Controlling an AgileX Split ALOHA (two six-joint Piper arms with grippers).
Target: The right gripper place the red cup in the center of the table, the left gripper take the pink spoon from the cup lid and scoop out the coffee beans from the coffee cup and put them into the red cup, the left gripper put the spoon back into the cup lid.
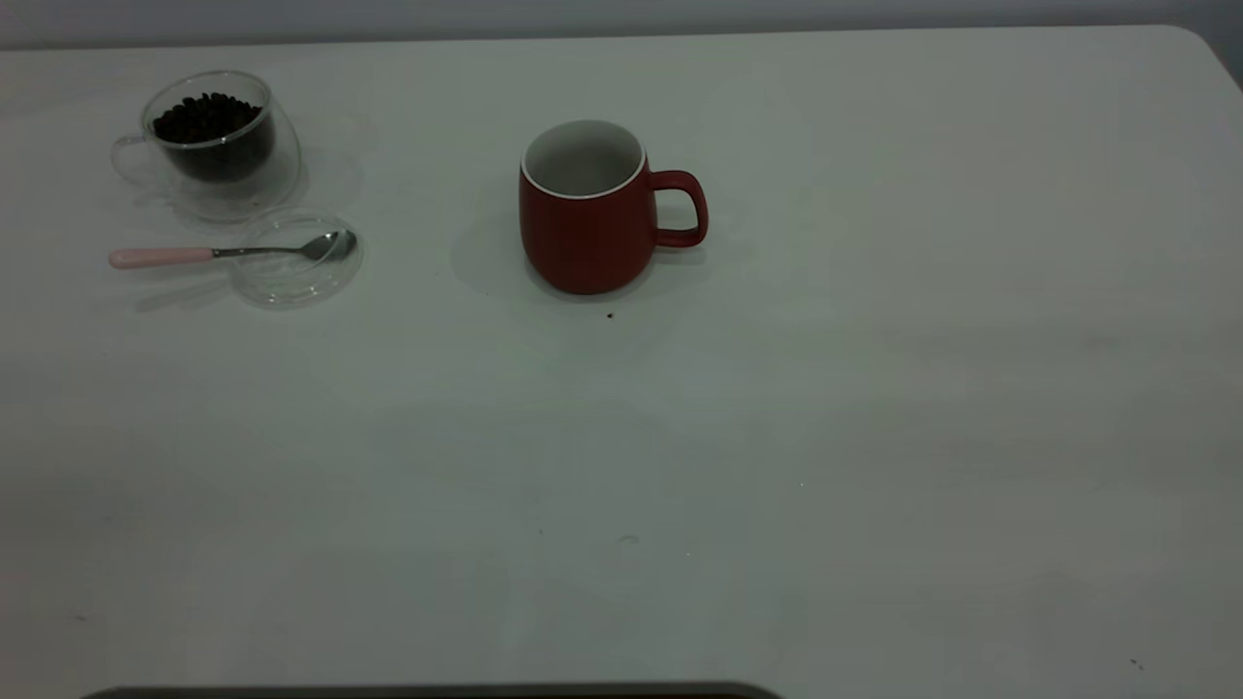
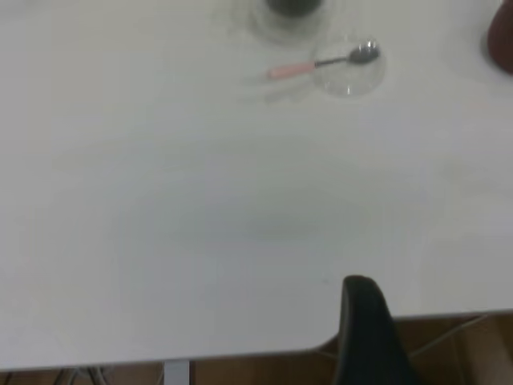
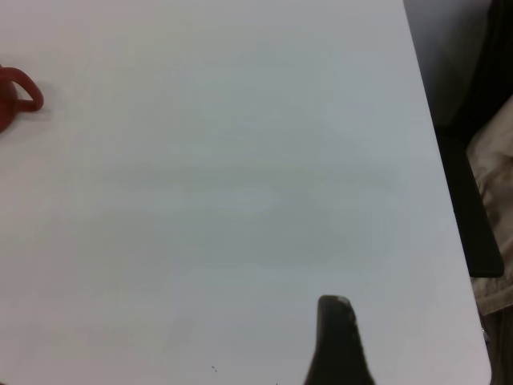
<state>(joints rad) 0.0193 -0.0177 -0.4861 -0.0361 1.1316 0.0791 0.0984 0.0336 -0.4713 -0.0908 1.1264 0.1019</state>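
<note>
The red cup (image 1: 587, 228) stands upright near the middle of the table (image 1: 874, 437), handle to the right, its white inside bare. The coffee cup (image 1: 216, 146) with coffee beans (image 1: 206, 116) stands at the far left. The cup lid (image 1: 296, 260) lies just in front of it. The pink spoon (image 1: 214, 253) rests with its bowl on the lid and its handle pointing left. Neither gripper shows in the exterior view. My left gripper (image 2: 365, 321) hangs over the near table edge, far from the spoon (image 2: 321, 62). My right gripper (image 3: 337, 337) is over bare table, far from the cup's handle (image 3: 16, 92).
A small dark speck (image 1: 610, 315) lies in front of the red cup. The table's right edge (image 3: 437, 160) and dark furniture beyond it show in the right wrist view. A dark strip (image 1: 437, 691) runs along the near edge.
</note>
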